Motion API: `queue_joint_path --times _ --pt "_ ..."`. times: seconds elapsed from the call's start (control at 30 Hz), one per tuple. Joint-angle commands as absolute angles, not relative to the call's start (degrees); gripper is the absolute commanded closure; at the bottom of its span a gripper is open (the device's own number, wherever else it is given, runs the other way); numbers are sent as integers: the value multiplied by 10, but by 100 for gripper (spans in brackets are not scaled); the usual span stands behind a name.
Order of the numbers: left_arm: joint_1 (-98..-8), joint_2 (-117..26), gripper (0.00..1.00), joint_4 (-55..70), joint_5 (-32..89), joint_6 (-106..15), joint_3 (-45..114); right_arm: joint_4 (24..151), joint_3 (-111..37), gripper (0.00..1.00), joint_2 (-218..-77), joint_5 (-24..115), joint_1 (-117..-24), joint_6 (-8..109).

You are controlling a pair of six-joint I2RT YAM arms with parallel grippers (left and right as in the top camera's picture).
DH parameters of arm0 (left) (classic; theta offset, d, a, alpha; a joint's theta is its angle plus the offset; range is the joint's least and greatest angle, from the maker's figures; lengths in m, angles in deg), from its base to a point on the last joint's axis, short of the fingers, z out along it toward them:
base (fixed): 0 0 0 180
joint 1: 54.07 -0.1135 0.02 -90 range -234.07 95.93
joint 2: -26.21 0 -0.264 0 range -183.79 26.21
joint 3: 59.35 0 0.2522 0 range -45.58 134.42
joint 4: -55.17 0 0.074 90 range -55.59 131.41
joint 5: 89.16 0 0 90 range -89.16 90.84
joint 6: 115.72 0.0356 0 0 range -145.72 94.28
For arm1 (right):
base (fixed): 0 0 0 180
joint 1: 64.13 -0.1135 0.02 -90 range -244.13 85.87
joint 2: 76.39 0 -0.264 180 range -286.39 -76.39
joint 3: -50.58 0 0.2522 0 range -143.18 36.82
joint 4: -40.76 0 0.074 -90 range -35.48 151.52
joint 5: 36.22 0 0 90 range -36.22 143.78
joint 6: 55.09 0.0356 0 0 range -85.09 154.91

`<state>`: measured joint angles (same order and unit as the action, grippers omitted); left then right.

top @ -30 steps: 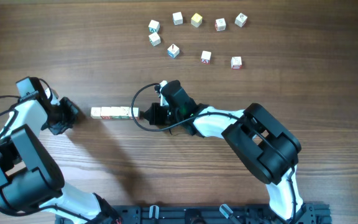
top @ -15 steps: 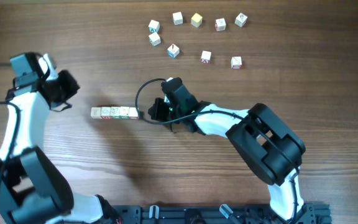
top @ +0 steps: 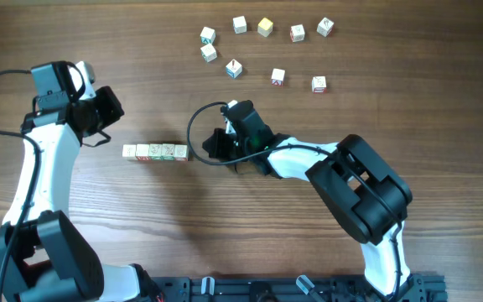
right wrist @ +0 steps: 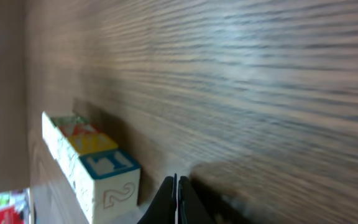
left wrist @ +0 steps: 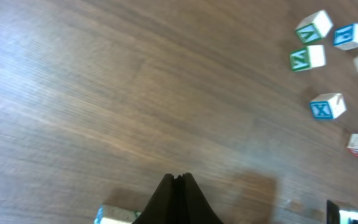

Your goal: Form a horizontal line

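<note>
The horizontal line (top: 155, 152) is a straight bar of small whitish cubes lying edge to edge at table centre-left. My left gripper (top: 111, 113) is shut and empty, above and left of the bar's left end, clear of it. My right gripper (top: 203, 148) is shut and empty too, a small gap off the bar's right end. In the right wrist view the bar (right wrist: 92, 163) lies just left of the shut gripper (right wrist: 176, 182), its near cube topped in blue. The left wrist view shows the shut gripper (left wrist: 179, 179) and one cube edge (left wrist: 114, 216) at the bottom.
Several loose cubes (top: 264, 27) lie scattered in an arc at the table's far side; several of them (left wrist: 327, 106) show at the right of the left wrist view. The right arm (top: 355, 189) stretches across the table's middle right.
The left arm has swung up and to the right, away from the bar's left end. The right gripper has backed off slightly from the bar's right end. The bar has not moved.
</note>
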<state>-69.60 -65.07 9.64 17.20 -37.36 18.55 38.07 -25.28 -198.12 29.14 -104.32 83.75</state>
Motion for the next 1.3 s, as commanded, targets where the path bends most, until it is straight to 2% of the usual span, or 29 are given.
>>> queue_joint_path --times 0.0,0.4,1.27 --pt "-704 -649 96 87 144 -365 189 365 -242 96 -1997 240 -1045 803" --pt "-704 -649 96 79 123 -365 189 333 -242 96 -1997 191 -1045 799" --pt "-704 -649 96 75 123 -365 189 322 -242 96 -1997 242 -1065 799"
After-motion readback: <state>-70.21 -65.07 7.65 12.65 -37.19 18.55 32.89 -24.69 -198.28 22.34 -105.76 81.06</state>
